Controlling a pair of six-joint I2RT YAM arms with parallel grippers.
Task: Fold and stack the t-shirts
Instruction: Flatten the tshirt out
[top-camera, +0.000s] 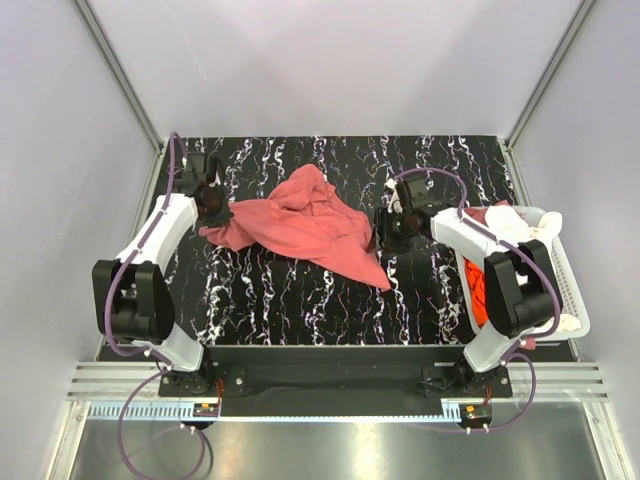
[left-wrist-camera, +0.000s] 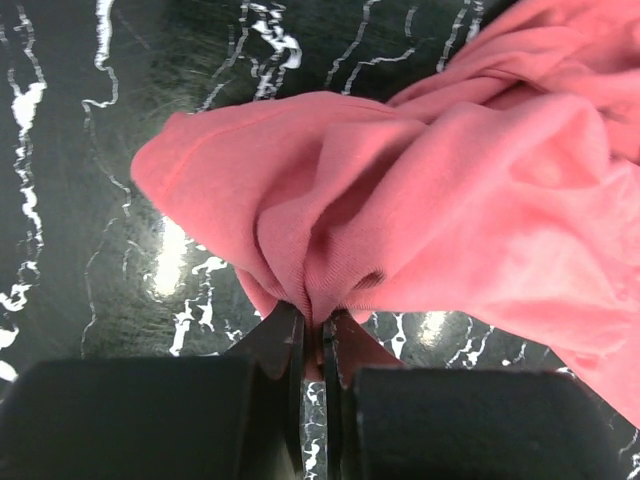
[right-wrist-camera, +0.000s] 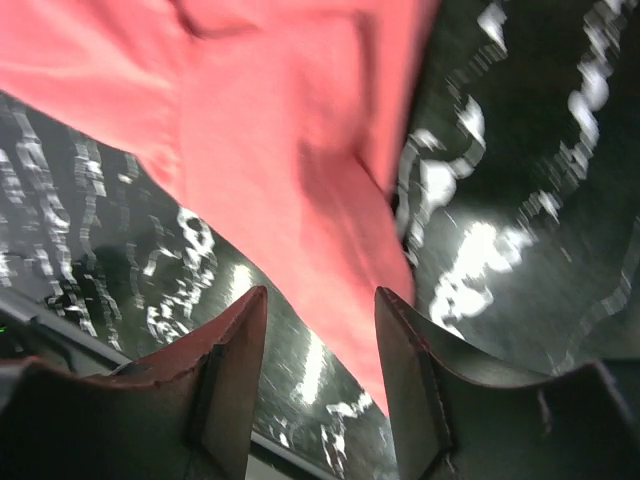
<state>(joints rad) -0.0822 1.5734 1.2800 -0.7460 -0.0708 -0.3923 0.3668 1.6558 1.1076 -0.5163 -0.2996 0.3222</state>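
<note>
Marbled blk table (top-camera: 270, 300) | L tool (left-wrist-camera: 315, 325) clamped on pink t-shirt (left-wrist-camera: 450, 200) | R tool (right-wrist-camera: 320, 300) apart

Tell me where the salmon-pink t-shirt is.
In the top view, the salmon-pink t-shirt lies crumpled near the middle of the table, its left edge pinched by the left gripper.

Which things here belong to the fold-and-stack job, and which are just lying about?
Job:
- salmon-pink t-shirt, pinched by the left gripper
- right gripper, open at its edge
- orange cloth and cream cloth at the right, probably shirts

Lying about:
- white slatted basket holding them
- black marbled table
</note>
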